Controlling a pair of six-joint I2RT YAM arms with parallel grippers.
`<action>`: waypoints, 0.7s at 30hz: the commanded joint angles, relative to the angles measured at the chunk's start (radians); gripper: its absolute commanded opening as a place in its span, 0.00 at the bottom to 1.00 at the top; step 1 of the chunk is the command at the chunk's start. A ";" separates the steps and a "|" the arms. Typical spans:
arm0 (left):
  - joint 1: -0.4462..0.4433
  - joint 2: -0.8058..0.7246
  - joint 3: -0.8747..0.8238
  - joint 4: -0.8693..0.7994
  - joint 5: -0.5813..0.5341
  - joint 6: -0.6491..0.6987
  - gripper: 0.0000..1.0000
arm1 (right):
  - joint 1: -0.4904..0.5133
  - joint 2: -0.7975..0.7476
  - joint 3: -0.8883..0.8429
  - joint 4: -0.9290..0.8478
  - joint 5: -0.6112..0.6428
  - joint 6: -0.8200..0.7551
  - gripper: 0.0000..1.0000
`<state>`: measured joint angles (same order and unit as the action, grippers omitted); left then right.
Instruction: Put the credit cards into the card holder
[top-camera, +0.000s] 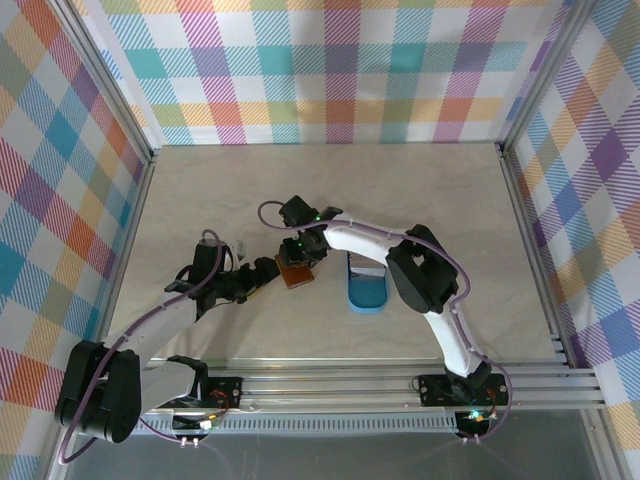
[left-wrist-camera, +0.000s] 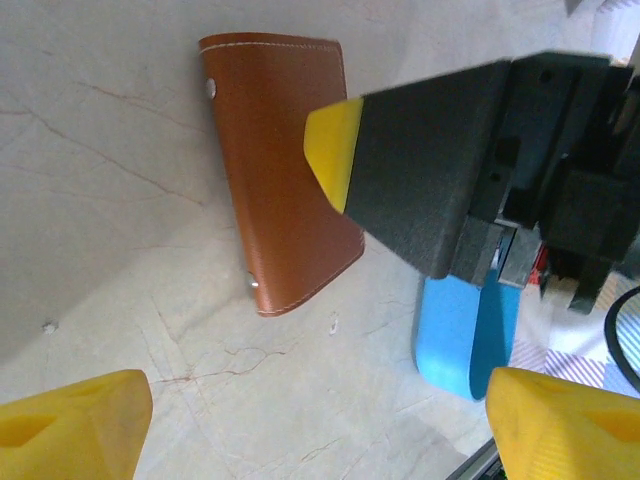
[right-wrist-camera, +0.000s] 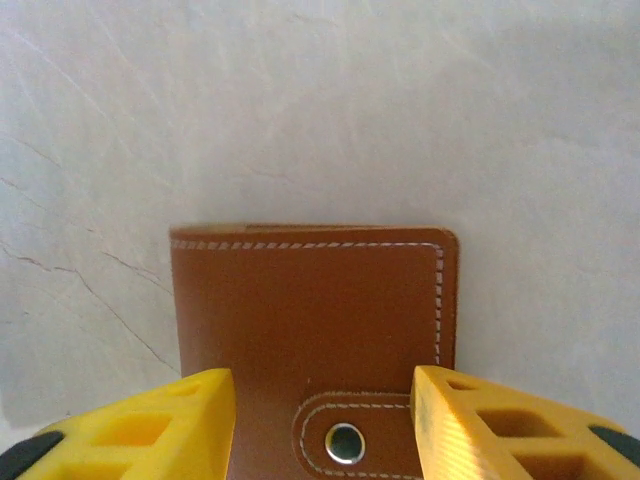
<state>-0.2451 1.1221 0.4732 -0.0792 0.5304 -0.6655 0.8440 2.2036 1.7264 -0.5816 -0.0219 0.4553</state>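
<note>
The card holder (right-wrist-camera: 310, 320) is a reddish-brown leather wallet, lying closed and flat on the table with its snap tab (right-wrist-camera: 345, 443) fastened. My right gripper (right-wrist-camera: 322, 430) hovers right over it, open, with one yellow finger on each side of the tab. In the top view it (top-camera: 300, 255) covers part of the card holder (top-camera: 296, 274). My left gripper (left-wrist-camera: 320, 430) is open and empty just left of the card holder (left-wrist-camera: 280, 170), low over bare table. A pale flat patch at the far end of the blue tray (top-camera: 364, 263) looks like the credit cards.
The blue oval tray (top-camera: 366, 296) sits just right of the wallet, and its end (left-wrist-camera: 465, 335) is close to my right gripper. Aluminium rails (top-camera: 400, 385) run along the near edge. Plaid walls close in the table on three sides.
</note>
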 joint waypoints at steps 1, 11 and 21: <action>0.012 -0.007 -0.024 -0.017 0.001 0.000 0.87 | -0.006 0.031 0.056 -0.025 -0.035 -0.071 0.50; 0.013 0.004 -0.050 0.026 -0.029 -0.042 0.76 | -0.005 -0.088 0.010 -0.103 0.097 -0.069 0.46; 0.013 0.045 -0.059 0.081 -0.035 -0.076 0.68 | 0.019 -0.030 0.061 -0.188 0.095 -0.183 0.42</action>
<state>-0.2451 1.1633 0.4274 -0.0303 0.5034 -0.7258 0.8482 2.1483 1.7409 -0.7105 0.0704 0.3302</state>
